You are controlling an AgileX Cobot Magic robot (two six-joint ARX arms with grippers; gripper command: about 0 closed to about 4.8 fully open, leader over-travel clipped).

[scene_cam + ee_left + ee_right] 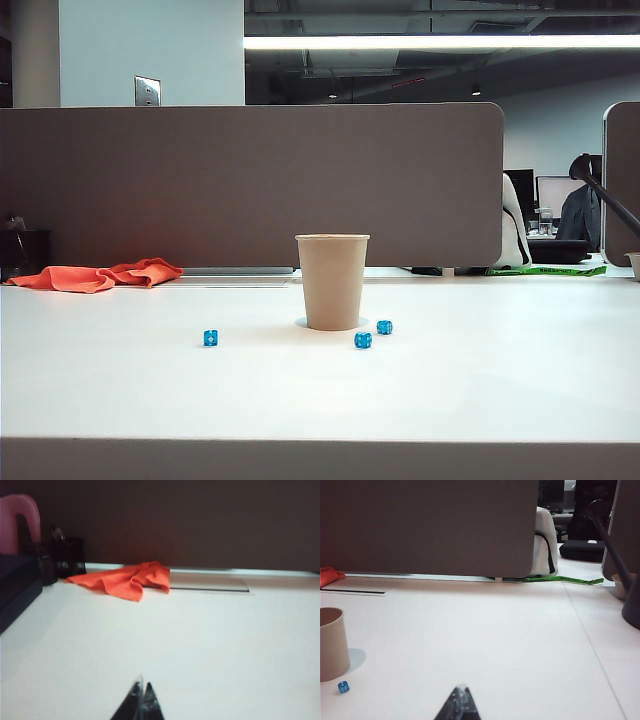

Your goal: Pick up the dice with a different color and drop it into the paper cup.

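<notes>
Closed fingertips of the left end effector (141,700) and right end effector (460,702) point level, well above the bare worktop (480,390), holding nothing. The job looks done: the cup (332,281) stands upright mid-worktop, mouth up, with three blue dice (363,340) beside it. No orange die shows in any view; perhaps the cup hides it.

No legible txt, labels or nos. anywhere; dice pips only, too small.
</notes>
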